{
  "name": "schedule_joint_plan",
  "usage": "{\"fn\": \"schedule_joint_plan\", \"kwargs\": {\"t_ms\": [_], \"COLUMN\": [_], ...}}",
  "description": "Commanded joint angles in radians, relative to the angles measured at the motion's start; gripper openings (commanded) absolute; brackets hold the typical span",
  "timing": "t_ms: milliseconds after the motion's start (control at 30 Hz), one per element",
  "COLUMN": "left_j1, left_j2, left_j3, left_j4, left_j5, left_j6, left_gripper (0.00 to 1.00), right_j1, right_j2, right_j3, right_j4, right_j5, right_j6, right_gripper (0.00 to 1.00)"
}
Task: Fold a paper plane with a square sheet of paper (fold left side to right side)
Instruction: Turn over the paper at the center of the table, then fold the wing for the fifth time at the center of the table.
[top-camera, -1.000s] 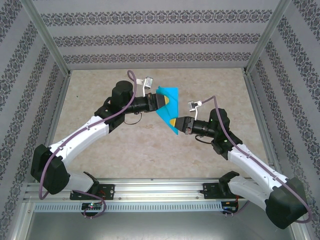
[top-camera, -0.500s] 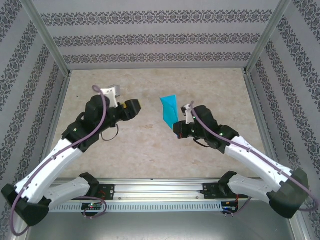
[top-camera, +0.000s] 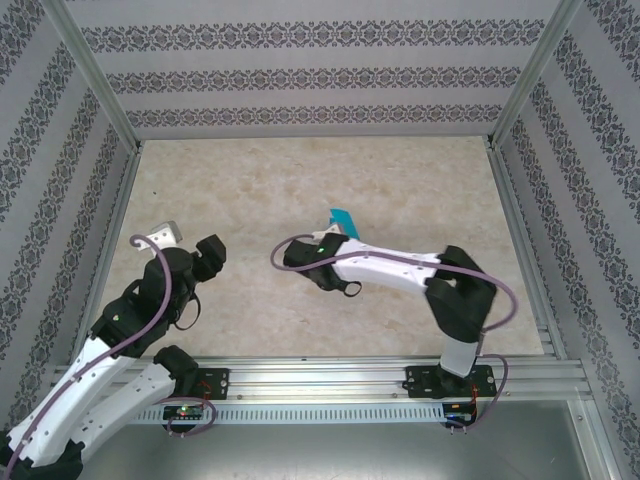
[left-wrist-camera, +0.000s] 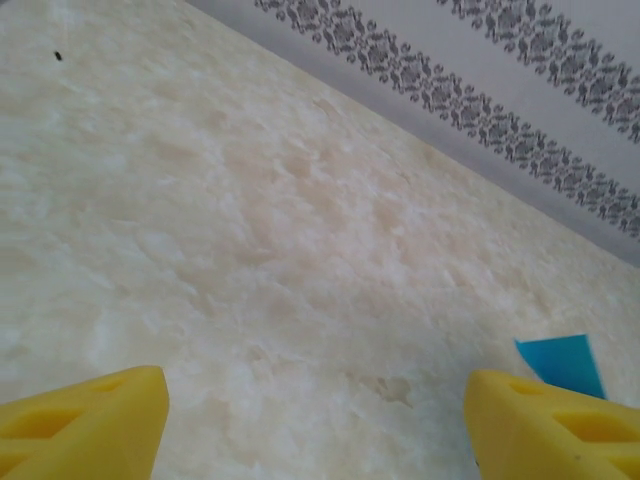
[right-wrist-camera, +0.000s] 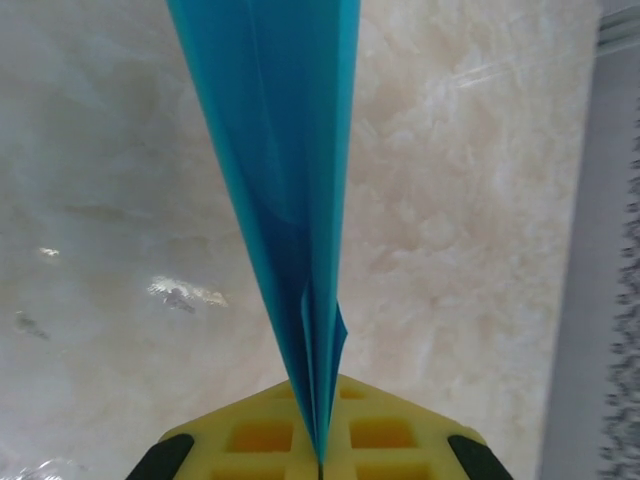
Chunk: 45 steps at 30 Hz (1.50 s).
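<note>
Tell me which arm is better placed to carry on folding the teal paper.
Right, most likely. The right arm has its jaws shut on the narrow folded teal-blue paper plane. The left arm has its jaws open over the marble-patterned table, apart from the paper.

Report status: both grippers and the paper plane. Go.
Left gripper open, empty. Right gripper shut on the paper plane, the folded paper sticking straight out past its fingertips. Nothing seen in the way.
</note>
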Motion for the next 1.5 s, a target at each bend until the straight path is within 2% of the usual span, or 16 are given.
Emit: {"fn": "schedule_joint_plan", "kwargs": {"t_ms": [0, 200, 267, 367, 533, 633, 733, 967, 1100, 1267, 1467], "left_j1": [0.002, 0.003, 0.003, 0.002, 0.004, 0.004, 0.005, 0.005, 0.005, -0.003, -0.052], "left_j2": [-0.031, -0.034, -0.032, -0.026, -0.011, 0.007, 0.035, 0.144, 0.280, 0.474, 0.601], "left_j3": [-0.015, -0.013, -0.011, -0.016, -0.033, -0.038, -0.052, -0.163, -0.170, -0.074, -0.037], "left_j4": [-0.058, -0.063, -0.059, -0.054, -0.029, -0.004, 0.036, 0.310, 0.455, 0.505, 0.578], "left_j5": [-0.070, -0.074, -0.069, -0.060, -0.025, 0.012, 0.072, 0.330, 0.462, 0.654, 0.667], "left_j6": [-0.034, -0.031, -0.030, -0.030, -0.033, -0.029, -0.031, -0.067, -0.087, -0.081, -0.096], "left_gripper": [0.79, 0.81, 0.81, 0.82, 0.83, 0.83, 0.83, 0.83, 0.83, 0.82, 0.78], "right_j1": [0.032, 0.054, 0.061, 0.073, 0.091, 0.088, 0.060, -0.104, -0.233, -0.461, -0.649], "right_j2": [0.115, 0.309, 0.341, 0.332, 0.165, 0.003, -0.154, -0.441, -0.570, -0.711, -0.843], "right_j3": [0.072, 0.154, 0.167, 0.148, 0.038, -0.057, -0.142, -0.327, -0.439, -0.587, -0.701], "right_j4": [-0.114, -0.103, -0.085, 0.002, 0.196, 0.303, 0.375, 0.565, 0.674, 0.829, 0.919], "right_j5": [0.131, 0.091, 0.059, -0.054, -0.293, -0.399, -0.449, -0.571, -0.620, -0.753, -0.922], "right_j6": [0.033, 0.011, -0.004, -0.050, -0.104, -0.106, -0.099, -0.118, -0.134, -0.084, -0.053], "right_gripper": [0.08, 0.12, 0.19, 0.36, 0.60, 0.70, 0.74, 0.77, 0.85, 0.98, 0.98]}}
